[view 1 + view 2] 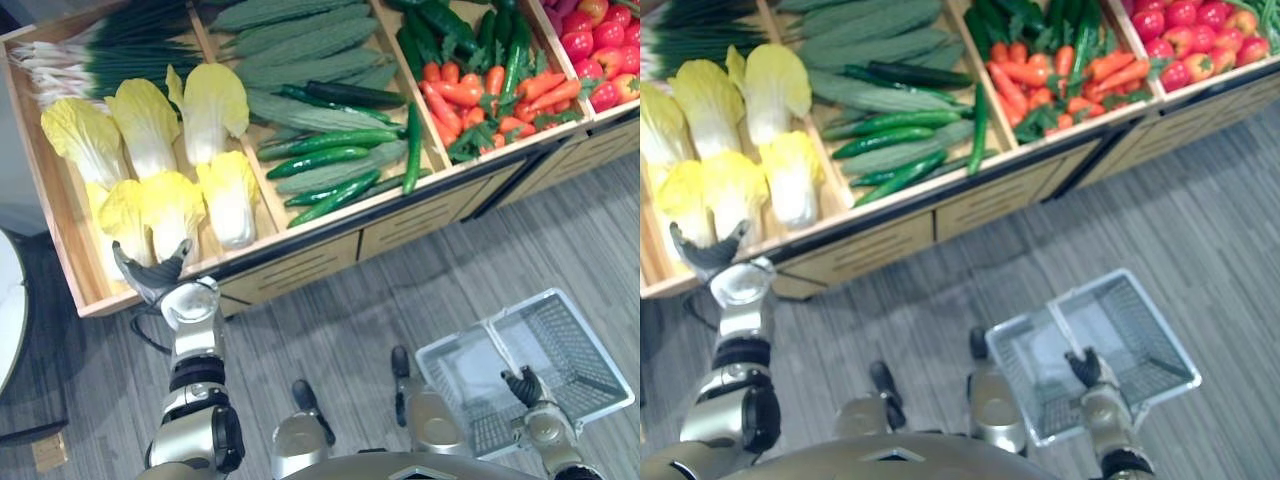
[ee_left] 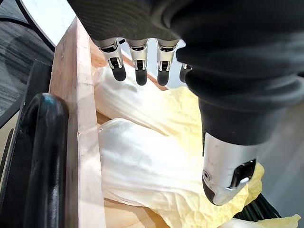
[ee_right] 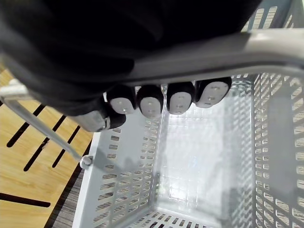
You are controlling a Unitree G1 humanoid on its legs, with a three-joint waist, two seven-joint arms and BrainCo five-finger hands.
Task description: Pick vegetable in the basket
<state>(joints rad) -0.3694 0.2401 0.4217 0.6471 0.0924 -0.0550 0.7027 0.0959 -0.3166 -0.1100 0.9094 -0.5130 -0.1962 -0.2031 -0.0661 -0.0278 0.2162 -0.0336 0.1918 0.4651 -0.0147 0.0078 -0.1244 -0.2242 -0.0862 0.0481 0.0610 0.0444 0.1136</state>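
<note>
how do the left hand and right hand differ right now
The left hand is open, fingers straight above a cabbage; the right hand is curled round the handle of the basket. The left hand holds nothing; the right hand carries the empty basket. Both have dark-tipped silver fingers.

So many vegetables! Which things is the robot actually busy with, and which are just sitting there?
In use: left robot hand, open over the cabbages; right robot hand, curled round the handle of the empty basket.
Just lying about: cucumbers, carrots, spring onions, red fruits.
</note>
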